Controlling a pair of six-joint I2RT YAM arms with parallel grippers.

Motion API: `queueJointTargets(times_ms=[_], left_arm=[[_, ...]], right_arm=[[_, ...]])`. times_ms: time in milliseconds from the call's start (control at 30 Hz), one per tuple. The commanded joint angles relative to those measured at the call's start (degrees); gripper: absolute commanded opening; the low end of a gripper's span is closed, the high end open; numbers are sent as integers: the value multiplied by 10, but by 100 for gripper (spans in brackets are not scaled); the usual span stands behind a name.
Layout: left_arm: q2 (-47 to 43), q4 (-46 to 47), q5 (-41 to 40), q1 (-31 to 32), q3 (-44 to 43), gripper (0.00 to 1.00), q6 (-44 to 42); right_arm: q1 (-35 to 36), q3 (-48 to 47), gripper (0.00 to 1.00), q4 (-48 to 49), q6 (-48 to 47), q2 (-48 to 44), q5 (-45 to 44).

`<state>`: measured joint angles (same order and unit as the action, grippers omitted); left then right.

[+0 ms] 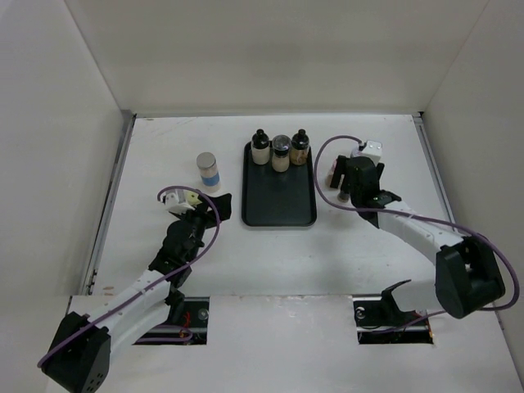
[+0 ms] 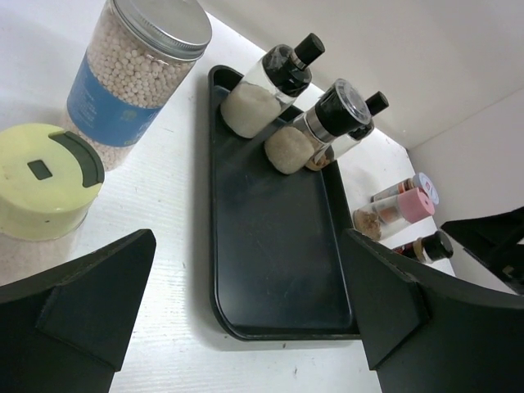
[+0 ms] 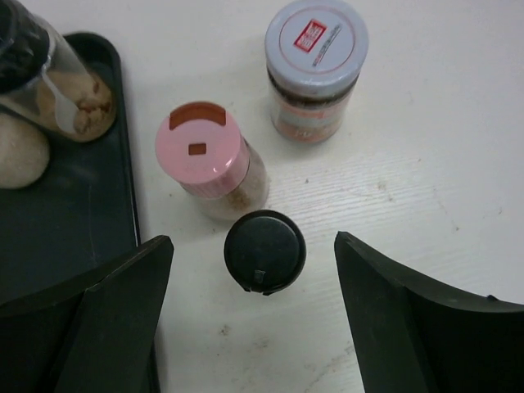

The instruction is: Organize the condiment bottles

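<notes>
Right gripper (image 3: 252,241) spread by black-capped bottle (image 3: 264,251), left gripper (image 2: 250,241) spread (empty) near black tray (image 2: 270,278)

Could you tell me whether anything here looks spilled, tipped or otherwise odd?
Nothing stands out: the clear condiment bottles on and beside the flat black rectangular tray all stand upright, with no spilled powder visible.
</notes>
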<state>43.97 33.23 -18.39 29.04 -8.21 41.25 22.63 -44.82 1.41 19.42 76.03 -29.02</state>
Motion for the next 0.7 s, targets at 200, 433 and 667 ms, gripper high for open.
queueJointTargets(times_ms=[200, 433, 667], left_arm=[[-1, 34, -2, 3, -3, 99, -8], [2, 35, 0, 1, -3, 99, -8], [14, 43, 2, -1, -6, 99, -8]], right_arm=[[-15, -52, 70, 10, 36, 90, 27], [-15, -39, 42, 16, 28, 76, -40], [46, -48, 38, -43, 12, -24, -25]])
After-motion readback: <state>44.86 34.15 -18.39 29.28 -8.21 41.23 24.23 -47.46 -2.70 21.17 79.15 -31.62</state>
